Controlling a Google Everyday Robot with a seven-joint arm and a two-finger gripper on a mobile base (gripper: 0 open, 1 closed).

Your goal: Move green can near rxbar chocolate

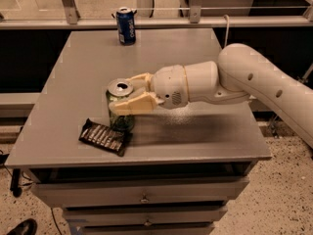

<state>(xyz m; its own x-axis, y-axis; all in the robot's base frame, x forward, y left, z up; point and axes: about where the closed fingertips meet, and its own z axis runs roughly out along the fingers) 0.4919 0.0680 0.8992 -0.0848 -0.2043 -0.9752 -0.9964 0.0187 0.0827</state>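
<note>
The green can (119, 119) stands upright on the grey table (195, 136), its silver top showing. My gripper (128, 96) reaches in from the right and is shut on the can's upper half, one cream finger in front and one behind. The rxbar chocolate (104, 136), a flat dark wrapper with pale stripes, lies just left and in front of the can, its right end touching or almost touching the can's base.
A dark blue can (125, 25) stands upright at the table's far edge. My white arm (254, 82) stretches across the right half of the table. A rail (156, 21) runs behind the table. Drawers (142, 195) sit below the front edge.
</note>
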